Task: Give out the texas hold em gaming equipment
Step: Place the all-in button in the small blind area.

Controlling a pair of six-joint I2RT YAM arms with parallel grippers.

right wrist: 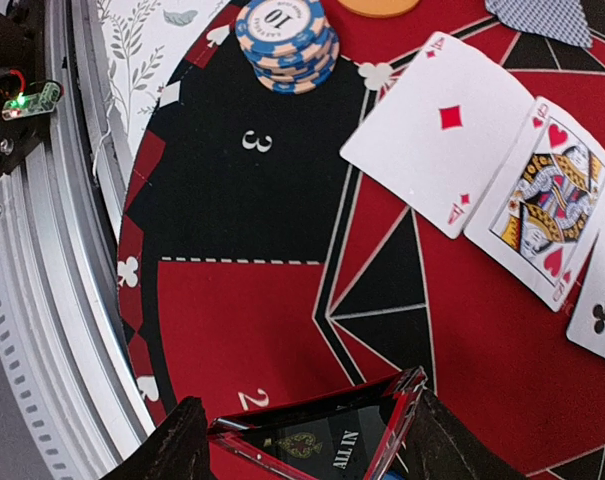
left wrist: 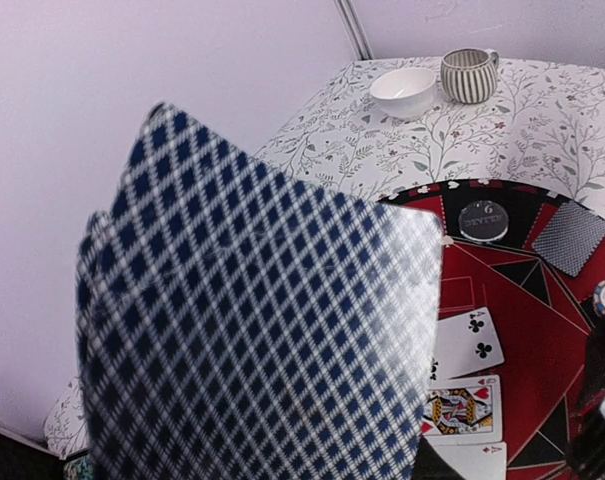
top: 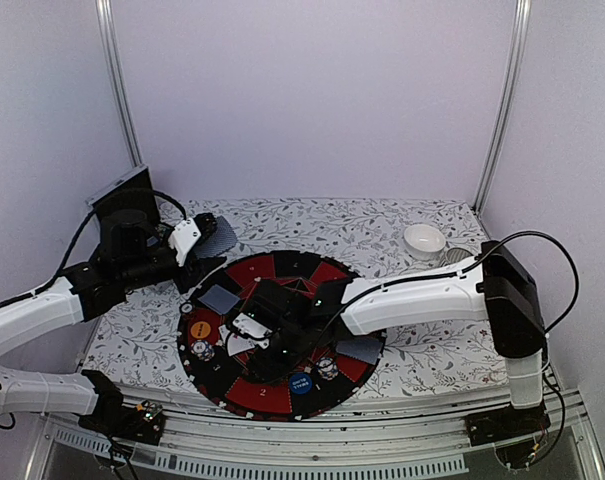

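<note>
Marker placement: right claw (right wrist: pixel 317 452) clamped on the triangle marker (right wrist: pixel 312 432), left claw (top: pixel 204 236) clamped on cards (left wrist: pixel 252 330); next, we judged, a gentle lowering onto the mat (right wrist: pixel 252 310)

Top view high, looking down, wrist views close (sharing face-up cards (left wrist: pixel 462 408) (right wrist: pixel 547 200))

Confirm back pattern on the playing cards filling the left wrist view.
Dark blue and white diamond lattice on the playing cards; shows best in the left wrist view.
</note>
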